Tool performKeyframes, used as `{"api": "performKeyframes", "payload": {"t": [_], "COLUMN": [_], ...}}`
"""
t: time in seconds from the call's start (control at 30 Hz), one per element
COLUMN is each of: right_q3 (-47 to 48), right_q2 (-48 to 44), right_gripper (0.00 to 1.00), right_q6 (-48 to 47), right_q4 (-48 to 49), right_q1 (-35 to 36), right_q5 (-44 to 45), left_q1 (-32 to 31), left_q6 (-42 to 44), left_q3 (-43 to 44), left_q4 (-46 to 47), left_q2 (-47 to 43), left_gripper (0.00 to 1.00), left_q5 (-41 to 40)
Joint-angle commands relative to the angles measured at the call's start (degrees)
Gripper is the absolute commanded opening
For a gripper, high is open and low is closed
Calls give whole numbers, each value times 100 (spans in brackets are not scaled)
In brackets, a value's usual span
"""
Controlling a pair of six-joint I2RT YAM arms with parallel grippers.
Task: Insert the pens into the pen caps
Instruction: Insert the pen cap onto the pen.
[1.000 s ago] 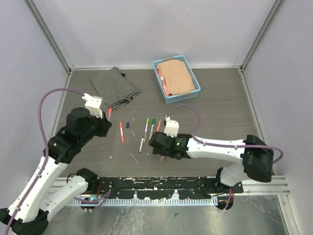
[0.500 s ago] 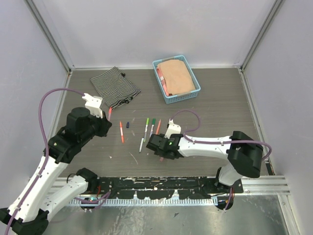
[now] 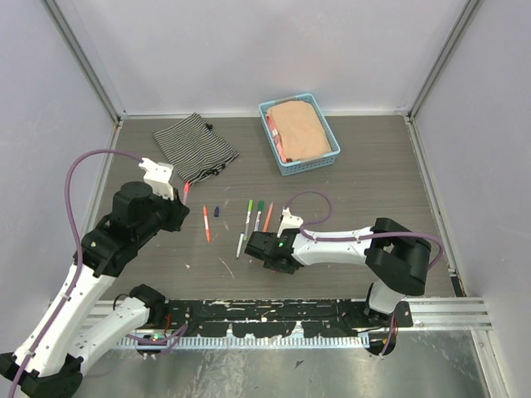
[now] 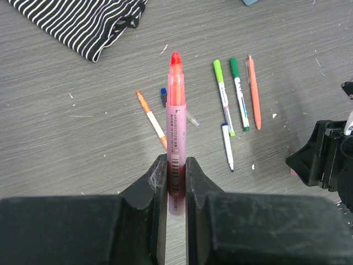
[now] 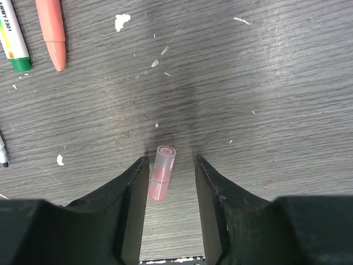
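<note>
My left gripper (image 4: 176,163) is shut on a pink pen (image 4: 176,110), held at its lower end with the uncapped red tip pointing away; seen from above, this gripper (image 3: 172,213) hovers over the left of the table. A clear pink pen cap (image 5: 162,172) lies on the table between the fingers of my right gripper (image 5: 171,161), close to the left finger and apart from the right one. That gripper (image 3: 264,249) stands open, low over the table. An orange pen (image 3: 206,223), a dark blue cap (image 3: 216,211), two green-ended pens (image 3: 248,211), a salmon pen (image 3: 268,214) and a white pen (image 3: 241,245) lie loose.
A striped cloth (image 3: 195,147) lies at the back left. A blue basket (image 3: 313,165) with tan fabric in it stands at the back centre. Walls close in the table on three sides.
My right gripper has moved down onto the pink cap, its jaws narrowing around it. The left arm and its pen have not moved.
</note>
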Motion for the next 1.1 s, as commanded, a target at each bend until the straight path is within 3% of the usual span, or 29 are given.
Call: {"api": "performKeyframes", "payload": {"t": [0.0,0.63,0.9,1.07], "right_q3": [47,56,-6,-111], "right_q2": [20,139,-23,-369], "right_gripper": [44,37,20,16], "right_q6": [23,-349,-595,-1008], "right_q4": [43,-4,128,334], "right_q1": [8,11,-19,-154], "right_q5": [-45,-573,-251,-62], "left_q1": [25,21,29,25], "left_q6": [5,4,-103,-206], "left_q3": [-63,-67,-174,-168], "left_q4": [169,143,324,351], "left_q2": [-93,-264,-168,29], "left_gripper": [0,0,0,0], "left_q5": [55,136,126,191]}}
